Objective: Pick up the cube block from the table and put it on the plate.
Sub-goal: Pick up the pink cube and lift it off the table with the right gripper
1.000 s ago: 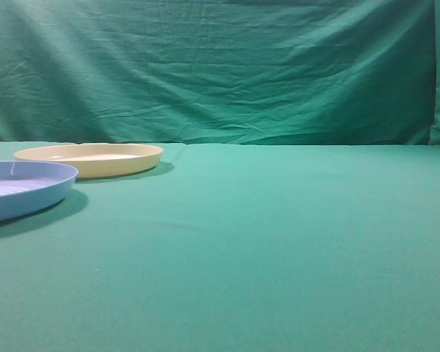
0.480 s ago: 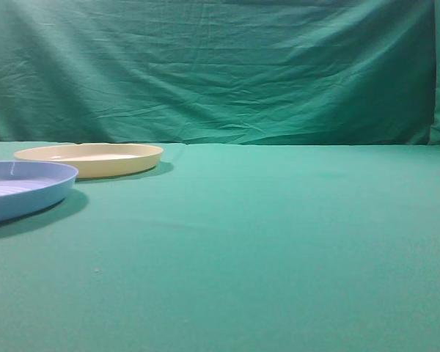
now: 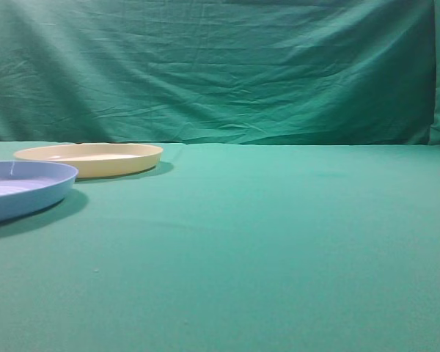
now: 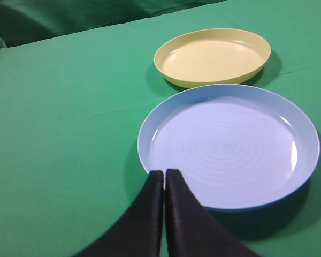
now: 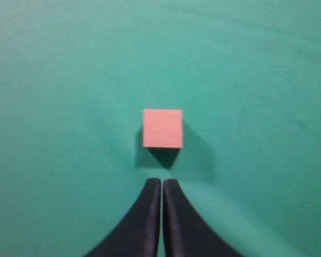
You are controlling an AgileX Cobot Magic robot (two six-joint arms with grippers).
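A: Start at the right gripper [image 5: 161, 182]. Its two black fingers are pressed together with nothing between them, and it hangs over the table [image 5: 53, 64] just short of the cube block [image 5: 162, 128].

B: So the cube isn't held?

A: No. It sits alone on the green cloth, square to the fingers, its shadow falling toward them. The exterior view doesn't show it, apart perhaps from a sliver at the right edge.

B: What makes the pick go well?

A: I'd say spread the fingers first, wider than the cube, then advance so the flat faces sit between the pads, and descend straight. Closing off-centre would likely twist it.

B: And the left gripper [image 4: 165, 174]?

A: Also clenched and empty, above the near rim of the blue plate [image 4: 230, 147]. The plate [image 4: 213, 57], cream-coloured, lies just beyond the blue one, bare. The carry needn't pass the blue one, I judge.
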